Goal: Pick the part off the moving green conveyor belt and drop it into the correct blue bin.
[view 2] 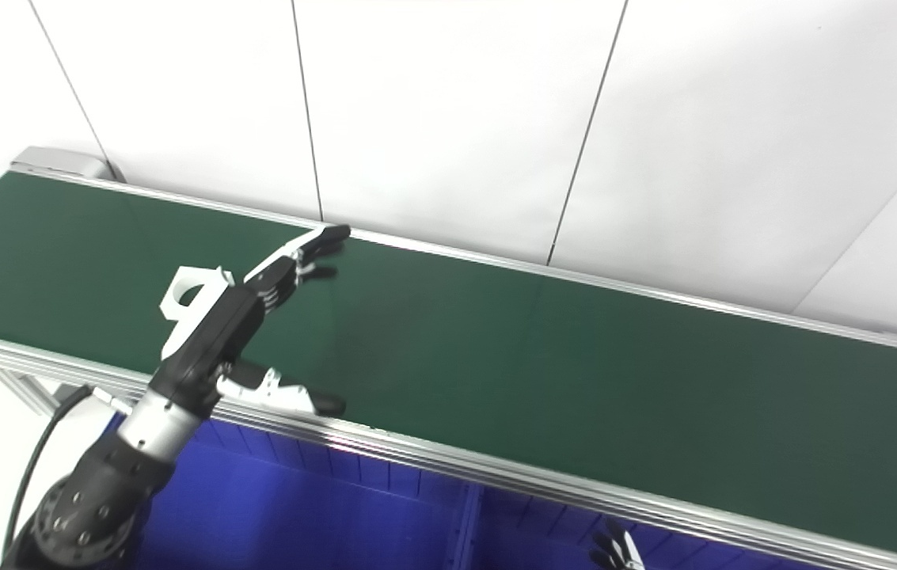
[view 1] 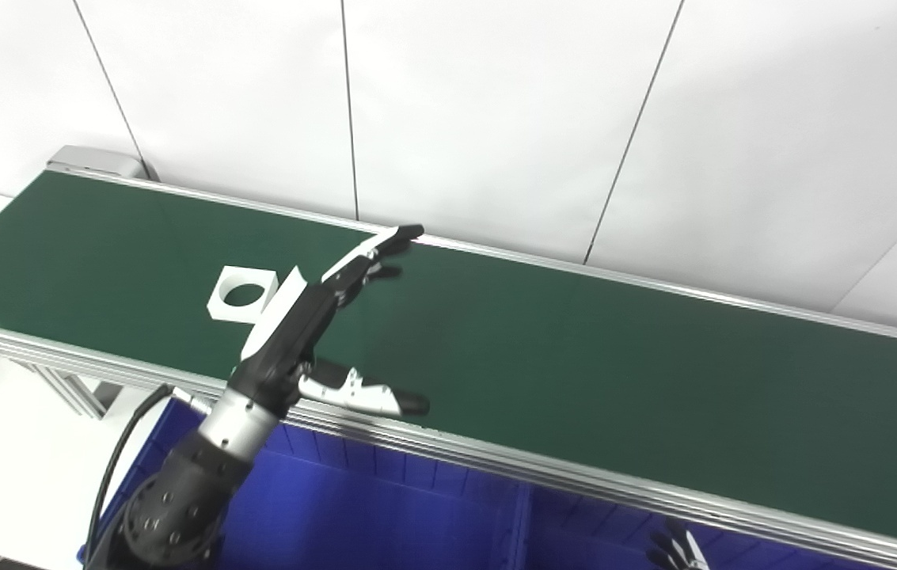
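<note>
The left hand (view 1: 313, 317) is spread and holds nothing: its fingers (view 1: 373, 252) stretch out flat over the green conveyor belt (view 1: 575, 348), reaching toward the belt's far rail, while the thumb (view 1: 365, 396) juts sideways over the near rail, well apart from the fingers. Its arm comes up from below the belt's near edge, with a black cable hanging beside the forearm.

The white part (view 1: 241, 294), a flat square piece with a round hole through it, lies on the belt just beside the hand, on the side toward the belt's left end. The back of the hand hides one corner of the part, so whether the two touch cannot be told.

Of the right hand (view 1: 678, 550) only dark fingertips show, low below the belt's near rail toward its right half; it is mostly open.

Under the belt's near rail sit the blue bins (view 1: 385, 507), side by side with a dividing wall between them. Behind the belt's far rail rises a white panelled wall (view 1: 496, 119).
</note>
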Controlling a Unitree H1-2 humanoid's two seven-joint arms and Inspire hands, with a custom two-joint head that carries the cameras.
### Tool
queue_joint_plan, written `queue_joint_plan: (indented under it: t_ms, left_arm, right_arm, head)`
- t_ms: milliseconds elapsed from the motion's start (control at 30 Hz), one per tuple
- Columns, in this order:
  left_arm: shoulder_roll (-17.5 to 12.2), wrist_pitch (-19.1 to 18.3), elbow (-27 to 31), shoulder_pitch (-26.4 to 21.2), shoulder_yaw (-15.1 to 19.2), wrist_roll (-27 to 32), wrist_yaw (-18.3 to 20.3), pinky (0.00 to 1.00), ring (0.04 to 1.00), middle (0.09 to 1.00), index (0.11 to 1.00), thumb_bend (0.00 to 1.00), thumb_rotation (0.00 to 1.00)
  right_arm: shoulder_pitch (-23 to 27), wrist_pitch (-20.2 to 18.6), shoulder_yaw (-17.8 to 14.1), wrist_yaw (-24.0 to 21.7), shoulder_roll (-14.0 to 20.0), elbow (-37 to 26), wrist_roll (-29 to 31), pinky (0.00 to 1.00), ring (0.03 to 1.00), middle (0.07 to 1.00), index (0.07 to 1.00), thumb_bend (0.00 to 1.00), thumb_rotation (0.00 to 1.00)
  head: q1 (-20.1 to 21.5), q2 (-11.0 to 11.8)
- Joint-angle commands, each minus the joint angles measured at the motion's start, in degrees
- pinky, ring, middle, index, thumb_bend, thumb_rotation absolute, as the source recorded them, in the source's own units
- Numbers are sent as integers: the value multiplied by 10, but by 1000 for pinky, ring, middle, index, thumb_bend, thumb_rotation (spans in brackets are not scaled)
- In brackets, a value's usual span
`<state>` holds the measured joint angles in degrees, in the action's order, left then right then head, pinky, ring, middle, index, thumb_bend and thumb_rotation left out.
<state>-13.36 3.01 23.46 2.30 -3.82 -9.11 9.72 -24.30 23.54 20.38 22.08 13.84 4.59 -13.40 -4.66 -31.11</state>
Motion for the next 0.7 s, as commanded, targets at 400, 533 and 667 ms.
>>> queue_joint_plan:
  t_ms: [400,533,667]
  left_arm:
    - [-61,-21,-148,-125,3,-97,2,911,979,992,966,863,338]
    - [-69,-15,-203,-152,-2,-118,-4,884,970,997,971,867,297]
    - [-80,-1,-254,-176,-5,-127,-5,885,974,1000,972,858,252]
  right_arm:
    - [6,34,39,72,26,-10,-7,730,791,824,889,875,394]
    - [5,34,44,76,31,-13,-5,731,796,824,892,891,400]
    - [5,34,44,79,32,-14,-8,747,795,827,893,878,407]
  head:
    - [9,-12]
    - [-2,-13]
    - [-3,-13]
